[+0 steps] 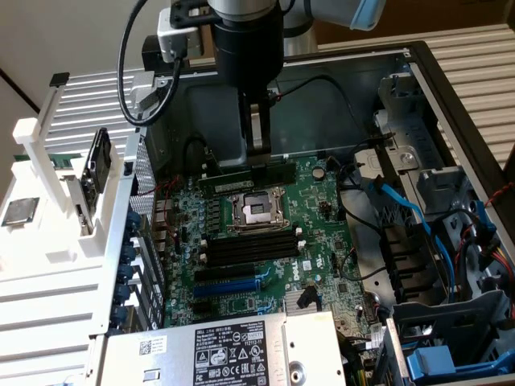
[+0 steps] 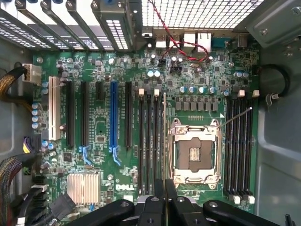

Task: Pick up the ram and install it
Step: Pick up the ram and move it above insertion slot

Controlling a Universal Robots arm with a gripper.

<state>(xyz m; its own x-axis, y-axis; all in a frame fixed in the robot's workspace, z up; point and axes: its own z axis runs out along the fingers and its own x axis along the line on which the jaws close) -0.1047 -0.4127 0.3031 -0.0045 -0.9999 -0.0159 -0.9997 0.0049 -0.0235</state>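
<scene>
The ram (image 1: pixel 241 174) is a thin green stick held level above the motherboard (image 1: pixel 322 241) inside the open computer case. My gripper (image 1: pixel 259 153) is shut on its top edge near the middle. It hangs over the back of the board, beyond the CPU socket (image 1: pixel 256 211). In the wrist view the ram (image 2: pixel 164 141) shows edge-on as a thin line running out from my gripper (image 2: pixel 164 194). It lies between the CPU socket (image 2: pixel 194 153) and a bank of long black memory slots (image 2: pixel 149 141). The same memory slots (image 1: pixel 249 245) stand empty in the exterior view.
A second bank of black slots (image 2: pixel 240 146) lies on the socket's other side. A blue expansion slot (image 1: pixel 229 285) and a power supply (image 1: pixel 233 354) sit nearer the front. Blue cables (image 1: pixel 402 201) and a drive cage (image 1: pixel 451 338) crowd the exterior view's right; a white rack (image 1: pixel 48 201) stands left.
</scene>
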